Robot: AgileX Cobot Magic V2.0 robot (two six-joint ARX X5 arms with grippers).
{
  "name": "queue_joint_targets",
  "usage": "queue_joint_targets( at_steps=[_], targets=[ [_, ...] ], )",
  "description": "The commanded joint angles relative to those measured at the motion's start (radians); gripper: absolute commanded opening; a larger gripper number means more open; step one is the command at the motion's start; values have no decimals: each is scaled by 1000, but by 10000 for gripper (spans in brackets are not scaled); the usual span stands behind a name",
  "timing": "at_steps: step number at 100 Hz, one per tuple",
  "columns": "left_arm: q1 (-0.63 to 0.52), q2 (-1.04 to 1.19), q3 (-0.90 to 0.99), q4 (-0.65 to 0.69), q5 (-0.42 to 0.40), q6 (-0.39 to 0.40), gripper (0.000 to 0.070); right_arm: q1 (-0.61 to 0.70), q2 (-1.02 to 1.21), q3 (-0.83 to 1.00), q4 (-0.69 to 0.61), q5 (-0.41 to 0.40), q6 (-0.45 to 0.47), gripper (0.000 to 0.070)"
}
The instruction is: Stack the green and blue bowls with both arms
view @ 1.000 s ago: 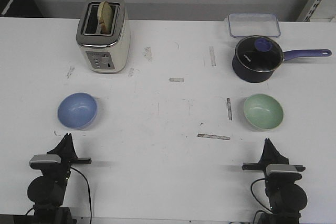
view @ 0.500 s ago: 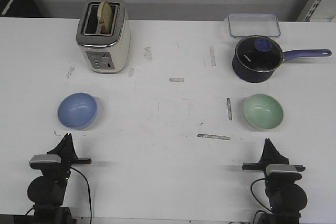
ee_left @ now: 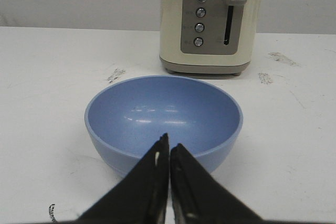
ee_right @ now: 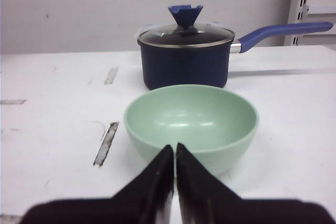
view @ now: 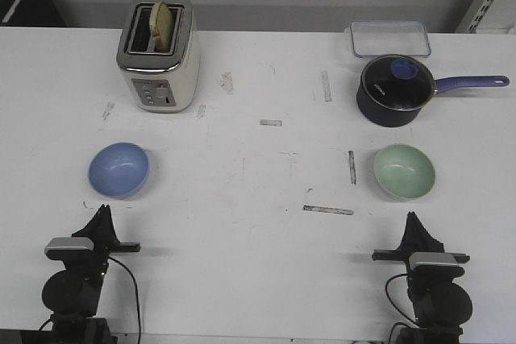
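Note:
The blue bowl [view: 119,170] sits upright and empty on the left of the white table; it also fills the left wrist view [ee_left: 163,121]. The green bowl [view: 404,172] sits upright and empty on the right, also in the right wrist view [ee_right: 191,124]. My left gripper [view: 102,213] is shut and empty, just short of the blue bowl's near side; it also shows in the left wrist view [ee_left: 169,142]. My right gripper [view: 411,220] is shut and empty, just short of the green bowl; it also shows in the right wrist view [ee_right: 175,148]. The bowls stand far apart.
A cream toaster [view: 158,54] with a slice of bread stands behind the blue bowl. A dark navy saucepan [view: 394,89] with a glass lid stands behind the green bowl, its handle pointing right. A clear plastic container [view: 389,38] lies at the back.

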Motion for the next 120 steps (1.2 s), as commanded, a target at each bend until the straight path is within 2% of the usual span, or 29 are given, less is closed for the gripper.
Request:
queue_joint_targets(
  at_steps=[1,11,20,28,57,75,80,91,97,104,120],
  targets=[
    [1,-2,-21,10,-1,-5,1,0,-1,0,89,8,4,1],
    [1,-2,-21,10,-1,-5,1,0,1,32,178,53,1,2],
    [1,-2,-21,10,-1,-5,1,0,34,119,142,131,-9,1],
    [1,-2,-21,10,-1,-5,1,0,99,232,80,151,-26,1],
    [1,-2,-21,10,-1,-5,1,0,539,716,-177,115,-51,7],
    [1,-2,-21,10,-1,-5,1,0,812,967,-403,24,-54,20],
    [1,-2,-21,10,-1,-5,1,0,878,1015,-453,2,-62,67],
    [1,-2,-21,10,-1,-5,1,-10,999,1077,-520,-36,-112,289],
    [1,-2,-21,10,-1,-5,1,-23,1052,1091,-541,-44,-137,374],
    [1,-2,-21,10,-1,-5,1,-47,1105,1094,-556,-65,-157,432],
    [1,-2,-21,10,0,-5,2,-133,1214,1094,-589,-143,-214,489]
  ],
)
